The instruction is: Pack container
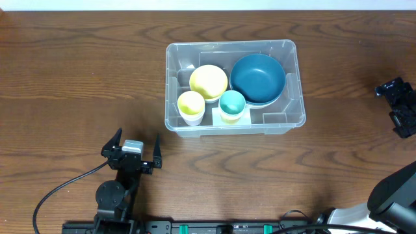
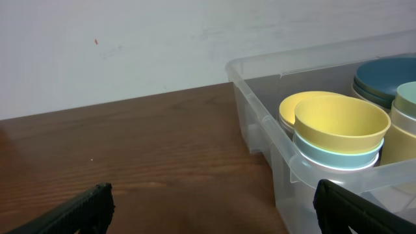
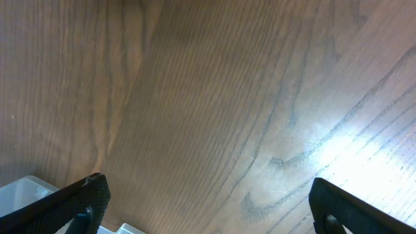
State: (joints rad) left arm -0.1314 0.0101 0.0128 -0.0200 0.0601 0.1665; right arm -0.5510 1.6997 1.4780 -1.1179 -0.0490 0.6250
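No writing, brand, number or sign can be read anywhere. The pale label [image 1: 214, 116] on the floor of the clear container [image 1: 260, 125] is too small to read.

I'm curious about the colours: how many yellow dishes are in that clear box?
2. A yellow bowl sits left of centre in the container; a smaller yellow cup stands by its near-left corner. More could be nested underneath.
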